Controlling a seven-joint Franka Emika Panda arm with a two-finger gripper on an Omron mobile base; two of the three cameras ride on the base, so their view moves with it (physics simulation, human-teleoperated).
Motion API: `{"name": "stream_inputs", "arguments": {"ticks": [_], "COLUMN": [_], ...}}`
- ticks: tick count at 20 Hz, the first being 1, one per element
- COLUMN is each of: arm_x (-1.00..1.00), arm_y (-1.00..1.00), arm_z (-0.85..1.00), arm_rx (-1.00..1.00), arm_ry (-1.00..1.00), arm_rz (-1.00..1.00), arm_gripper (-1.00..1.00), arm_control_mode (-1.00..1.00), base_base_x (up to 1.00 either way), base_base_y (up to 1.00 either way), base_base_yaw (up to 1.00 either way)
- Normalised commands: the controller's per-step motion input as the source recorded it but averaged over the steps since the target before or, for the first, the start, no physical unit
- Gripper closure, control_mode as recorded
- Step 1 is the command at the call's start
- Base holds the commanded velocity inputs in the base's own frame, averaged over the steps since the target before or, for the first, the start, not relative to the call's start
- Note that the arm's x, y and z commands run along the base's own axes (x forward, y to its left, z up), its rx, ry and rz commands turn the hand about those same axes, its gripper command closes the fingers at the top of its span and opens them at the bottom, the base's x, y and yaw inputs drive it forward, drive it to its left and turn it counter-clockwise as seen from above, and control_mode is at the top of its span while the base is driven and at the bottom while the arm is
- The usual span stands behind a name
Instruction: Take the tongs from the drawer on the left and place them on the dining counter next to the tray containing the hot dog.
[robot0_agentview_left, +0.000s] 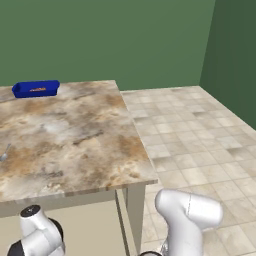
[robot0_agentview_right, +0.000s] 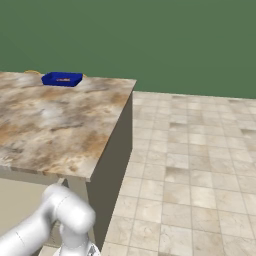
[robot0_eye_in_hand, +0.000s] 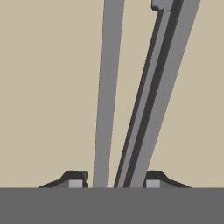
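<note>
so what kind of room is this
Probably a kitchen or dining area: a marbled stone dining counter on a beige base, a blue tray with food on it, tiled floor, green walls.

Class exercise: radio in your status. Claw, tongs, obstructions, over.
Claw straddling the tongs, fingertips close on both sides, grip unconfirmed. Tray at counter's far edge. Nothing blocking.

Flat, even rendered light with no visible source; no glare; base views soft and low in detail, the dining counter (robot0_agentview_left: 70, 140) veining smeared; its side (robot0_agentview_right: 112, 165) falls in plain shade; between the fingertips (robot0_eye_in_hand: 75, 180) the tongs (robot0_eye_in_hand: 151, 109) show crisp edges with one darker face.
</note>
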Motion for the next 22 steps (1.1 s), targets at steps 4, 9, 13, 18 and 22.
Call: {"name": "stream_inputs", "arguments": {"ticks": [4,9,13,18,22], "arm_x": [-0.38,-0.12,0.03,0.20,0.39], "arm_y": [-0.18,-0.27,-0.21,-0.32,-0.30], "arm_z": [1.00,0.94,0.72,0.83,0.70], "arm_rx": [0.07,0.05,0.00,-0.01,-0.01], "arm_ry": [0.00,0.02,0.00,0.00,0.13], "arm_rz": [0.00,0.03,0.08,0.13,0.23], "arm_gripper": [1.00,1.00,1.00,1.00,1.00], "arm_control_mode": [-1.00,-1.00,-1.00,-1.00,-1.00], "base_base_x": [0.00,0.00,0.00,0.00,0.00], "base_base_y": [0.00,0.00,0.00,0.00,0.00], "base_base_yaw": [0.00,0.00,0.00,0.00,0.00]}}
